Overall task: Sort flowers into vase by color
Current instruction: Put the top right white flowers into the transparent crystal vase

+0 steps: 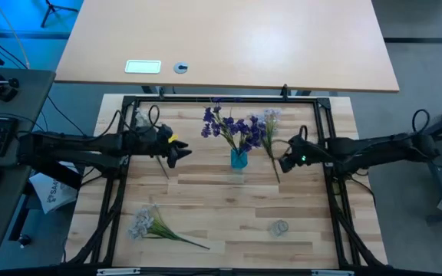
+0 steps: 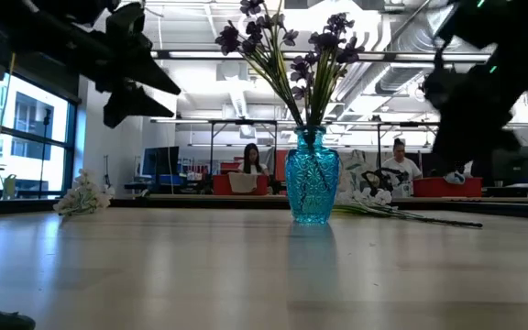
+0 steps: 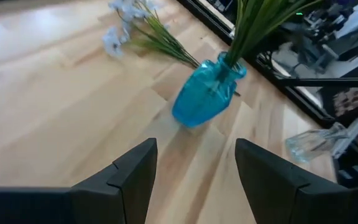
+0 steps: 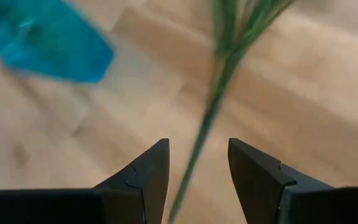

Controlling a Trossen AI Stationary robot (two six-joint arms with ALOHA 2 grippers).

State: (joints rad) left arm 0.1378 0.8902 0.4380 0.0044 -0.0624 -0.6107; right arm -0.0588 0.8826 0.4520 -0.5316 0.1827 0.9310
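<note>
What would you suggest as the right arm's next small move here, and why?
Probably lower the right gripper and close it on the stem of the pale flower. The wrist view shows that stem running between its open fingers, lying on the table beside the blue vase. The left gripper waits open on the vase's other side.

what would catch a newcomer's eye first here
The bright blue vase near the middle of the wooden table, already filled with dark purple flowers. Next, the right gripper, open, straddling the green stem of a pale sprig lying just right of the vase. Another pale sprig lies at the table's front left.
</note>
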